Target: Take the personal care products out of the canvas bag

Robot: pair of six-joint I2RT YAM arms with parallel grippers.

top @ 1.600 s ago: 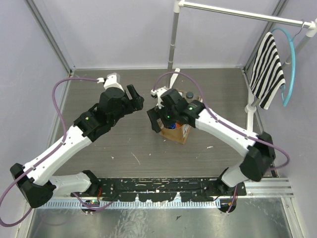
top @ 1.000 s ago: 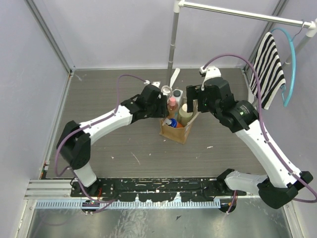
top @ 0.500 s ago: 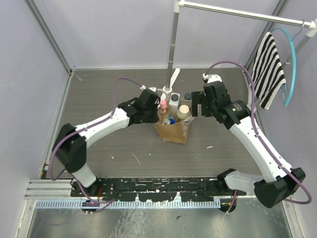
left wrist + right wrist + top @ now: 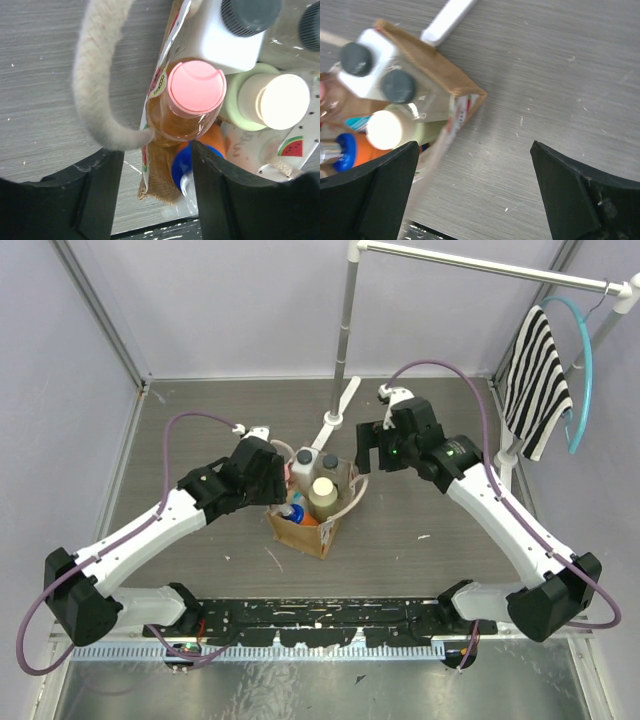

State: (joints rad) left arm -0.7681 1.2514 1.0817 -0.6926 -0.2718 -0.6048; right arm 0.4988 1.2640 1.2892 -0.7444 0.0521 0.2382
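Observation:
The tan canvas bag [image 4: 300, 538] stands mid-table with cream handles. In it are the white squarish bottle [image 4: 303, 462], the clear grey-capped bottle [image 4: 328, 462], the cream bottle [image 4: 322, 495] and the blue-capped bottle [image 4: 293, 510]. My left gripper [image 4: 283, 480] is at the bag's left rim. In the left wrist view it [image 4: 157, 150] straddles the bag wall [image 4: 155, 170], partly open, with the peach-orange bottle with pink cap [image 4: 196, 87] just beyond the fingers. A handle loop [image 4: 95, 75] hangs beside it. My right gripper [image 4: 367, 448] is open and empty, right of the bag; its wrist view [image 4: 475, 143] shows bare floor between the fingers.
A metal rack pole [image 4: 346, 330] rises behind the bag, its white foot [image 4: 340, 405] on the floor. A striped cloth [image 4: 540, 370] and a teal hanger [image 4: 585, 360] hang at the right. Walls close the left, back and right sides. A black rail [image 4: 300, 620] runs along the near edge.

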